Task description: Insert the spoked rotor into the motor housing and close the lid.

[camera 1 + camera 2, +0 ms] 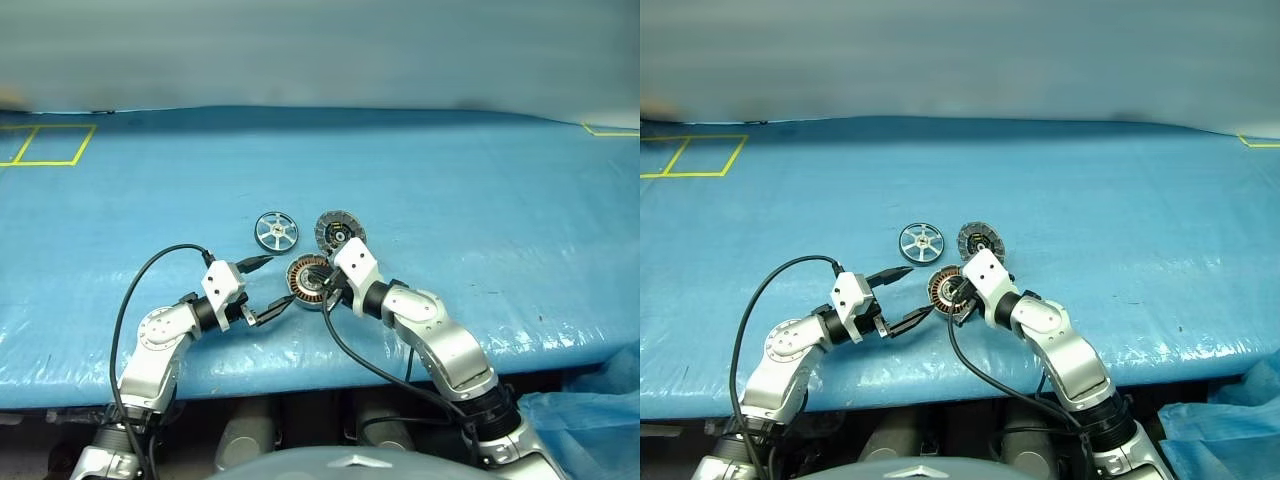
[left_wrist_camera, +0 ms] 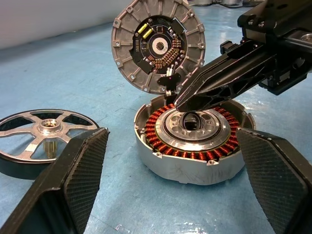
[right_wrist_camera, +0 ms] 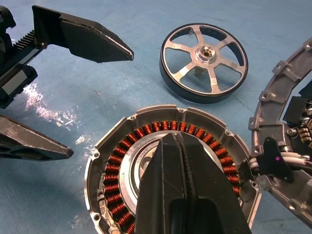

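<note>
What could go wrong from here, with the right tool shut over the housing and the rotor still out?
1. The right tool sits shut over the motor housing, its tips at the silvery centre; lifting carelessly may scrape the copper windings.
2. The lid stands tilted up beside the housing on a short wire; it may drop shut before the spoked rotor goes in.

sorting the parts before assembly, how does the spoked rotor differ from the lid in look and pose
The spoked rotor lies flat on the blue table; the lid stands tilted up, hinged beside the motor housing. The spoked rotor is an open silver wheel with a dark rim; the lid is a closed ribbed disc carrying electronics. Both are round with a central hub.
</note>
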